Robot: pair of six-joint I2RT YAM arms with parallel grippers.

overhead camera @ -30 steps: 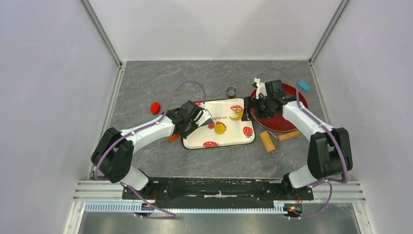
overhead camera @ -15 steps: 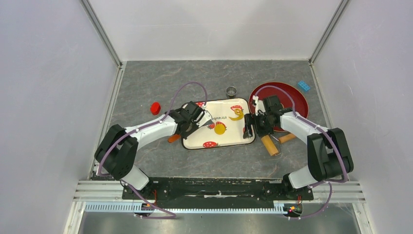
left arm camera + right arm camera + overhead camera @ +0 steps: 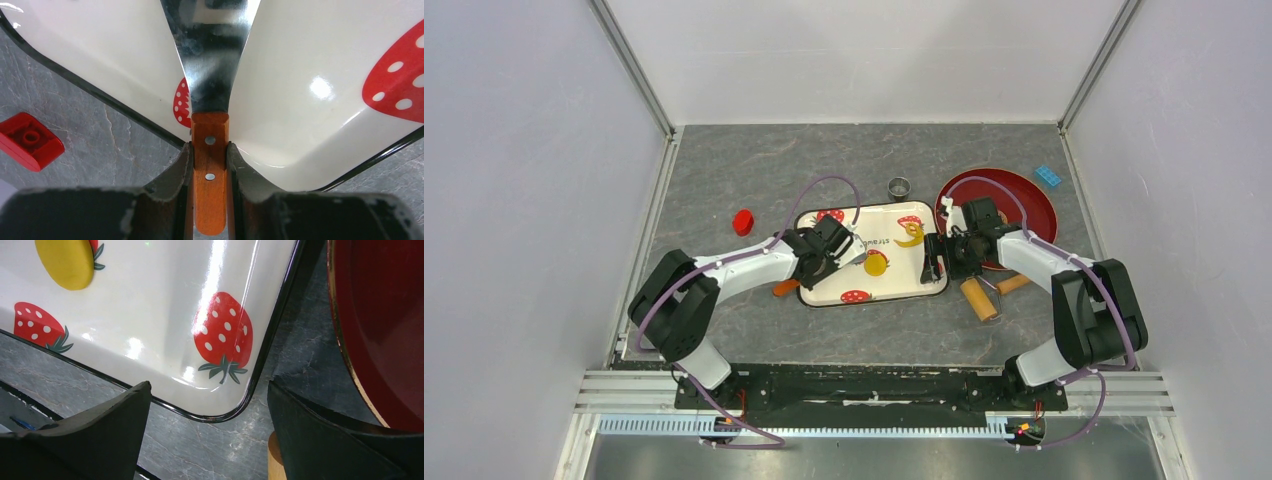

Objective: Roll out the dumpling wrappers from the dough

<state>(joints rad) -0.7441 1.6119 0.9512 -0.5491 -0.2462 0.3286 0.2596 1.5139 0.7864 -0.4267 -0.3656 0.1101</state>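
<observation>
A flat, round, bright-yellow dumpling wrapper (image 3: 876, 264) of soft dough lies near the middle of a glossy white rectangular tray (image 3: 894, 286) printed with red strawberries. At its 2 o'clock, well apart on the same tray, sits a small yellow crescent dough scrap (image 3: 911, 236).

From 9 o'clock comes a spatula (image 3: 849, 258) with a shiny metal blade and an orange wooden handle. Its blade tip is just beside the wrapper; whether they touch I cannot tell. The left gripper (image 3: 822, 256) has its fingers (image 3: 172, 175) clamped on that handle (image 3: 210, 175), one on each side, over the tray's 9 o'clock rim.

At the tray's 3 o'clock edge the right gripper (image 3: 937, 262) hangs low with its fingers (image 3: 115, 412) spread wide and nothing between them; the wrist view shows the tray's rounded corner (image 3: 235, 410) below the gap.

On the grey stone-patterned table (image 3: 724, 170), a round dark-red plate (image 3: 1024, 195) lies at the tray's 2 o'clock, and a tan wooden roller (image 3: 976, 296) at its 4 o'clock. A small metal ring cutter (image 3: 899, 186) stands at 12 o'clock. A red block (image 3: 743, 221) lies at 10 o'clock, and a blue block (image 3: 1048, 176) lies just past the plate.
</observation>
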